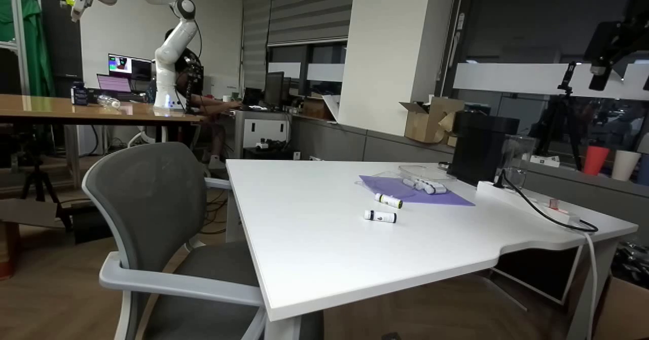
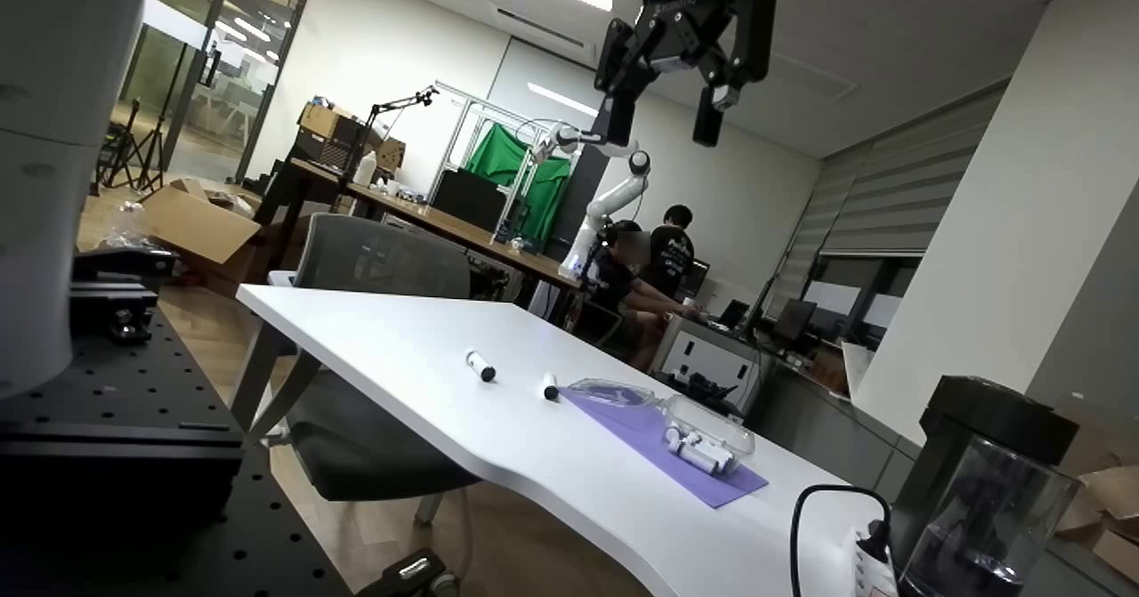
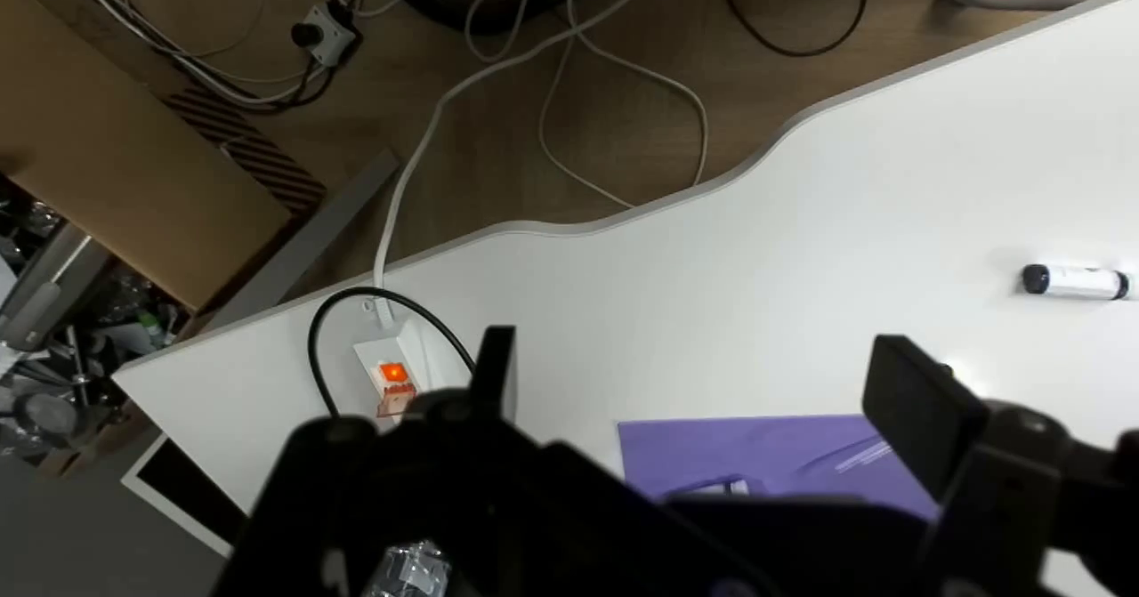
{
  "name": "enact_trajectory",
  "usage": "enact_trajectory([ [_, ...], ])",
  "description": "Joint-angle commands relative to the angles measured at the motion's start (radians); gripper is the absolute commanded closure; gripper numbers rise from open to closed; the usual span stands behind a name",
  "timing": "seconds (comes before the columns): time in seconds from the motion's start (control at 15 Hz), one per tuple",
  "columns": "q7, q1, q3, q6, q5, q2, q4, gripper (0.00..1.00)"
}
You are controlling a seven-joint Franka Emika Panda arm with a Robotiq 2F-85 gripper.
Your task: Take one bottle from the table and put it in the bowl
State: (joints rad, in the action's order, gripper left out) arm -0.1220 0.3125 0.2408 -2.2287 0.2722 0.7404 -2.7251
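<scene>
Two small white bottles lie on their sides on the white table. The nearer bottle shows in both exterior views point(image 1: 380, 216) point(image 2: 480, 365) and at the right of the wrist view point(image 3: 1077, 282). The second bottle point(image 1: 388, 200) point(image 2: 550, 387) lies by the purple mat's edge; in the wrist view a finger hides most of it. A clear plastic bowl-like container point(image 2: 725, 428) on the purple mat point(image 2: 654, 441) holds several similar bottles point(image 2: 698, 453). My gripper point(image 2: 660, 125) is open and empty, high above the table; its spread fingers also show in the wrist view point(image 3: 698, 348).
A clear lid point(image 2: 614, 392) lies beside the container. A power strip point(image 1: 525, 203) with a black cable and a dark appliance point(image 1: 481, 147) stand at one table end. A grey chair point(image 1: 152, 203) stands against another side. A cardboard box point(image 3: 133, 143) is beyond the edge.
</scene>
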Motion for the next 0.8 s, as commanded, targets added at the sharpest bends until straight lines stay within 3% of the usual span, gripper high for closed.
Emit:
enact_trajectory([
  [0.0, -0.054, -0.039, 0.052, -0.160, -0.015, -0.210, 0.083, 0.00],
  [0.2, -0.085, -0.102, 0.112, -0.312, -0.028, -0.369, 0.145, 0.00],
  [0.4, -0.154, -0.178, 0.158, -0.368, -0.103, -0.559, 0.256, 0.00],
  [0.73, -0.187, -0.146, 0.076, -0.346, -0.241, -0.876, 0.514, 0.00],
])
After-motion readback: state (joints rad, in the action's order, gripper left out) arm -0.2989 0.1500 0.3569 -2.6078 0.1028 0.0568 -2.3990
